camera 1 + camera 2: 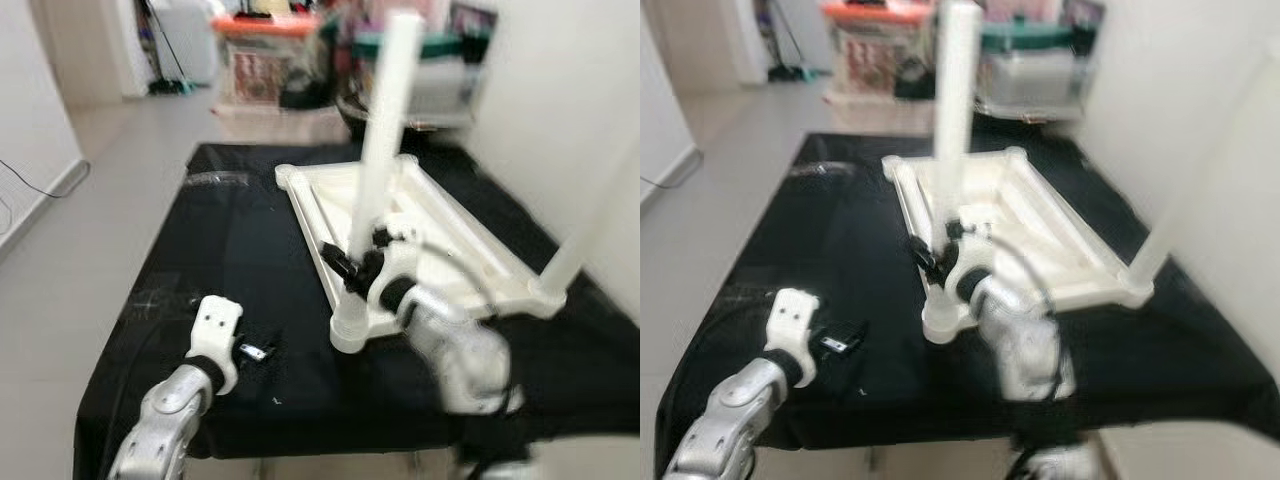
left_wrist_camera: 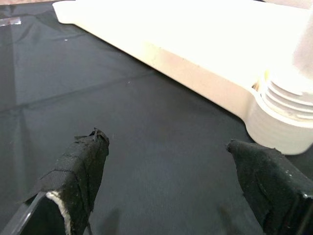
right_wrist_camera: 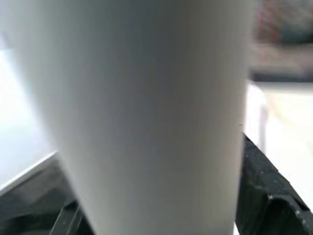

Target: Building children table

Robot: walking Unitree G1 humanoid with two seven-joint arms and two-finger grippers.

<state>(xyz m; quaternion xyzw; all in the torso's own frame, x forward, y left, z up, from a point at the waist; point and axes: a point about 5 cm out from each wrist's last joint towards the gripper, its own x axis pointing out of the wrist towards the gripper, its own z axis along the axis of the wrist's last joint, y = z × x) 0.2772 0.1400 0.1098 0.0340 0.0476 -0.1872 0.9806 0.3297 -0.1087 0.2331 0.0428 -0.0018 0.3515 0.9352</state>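
A white children's table top [image 1: 440, 230] lies upside down on a black-covered table [image 1: 230, 250]. A white leg [image 1: 385, 130] stands upright in its near-left corner socket [image 2: 288, 122]. My right gripper [image 1: 358, 262] is shut on the lower part of that leg; in the right wrist view the leg [image 3: 146, 117] sits close between the black fingers [image 3: 264, 186]. A second leg [image 1: 590, 220] stands blurred at the near-right corner. My left gripper [image 2: 171, 186] is open just above the black cloth, a short way left of the corner socket, holding nothing.
Plastic storage boxes [image 1: 270, 50] stand on the floor beyond the table. A white wall [image 1: 560, 90] runs close along the right side. Open floor [image 1: 90, 230] lies to the left, with a thin cable [image 1: 30, 180] near the wall.
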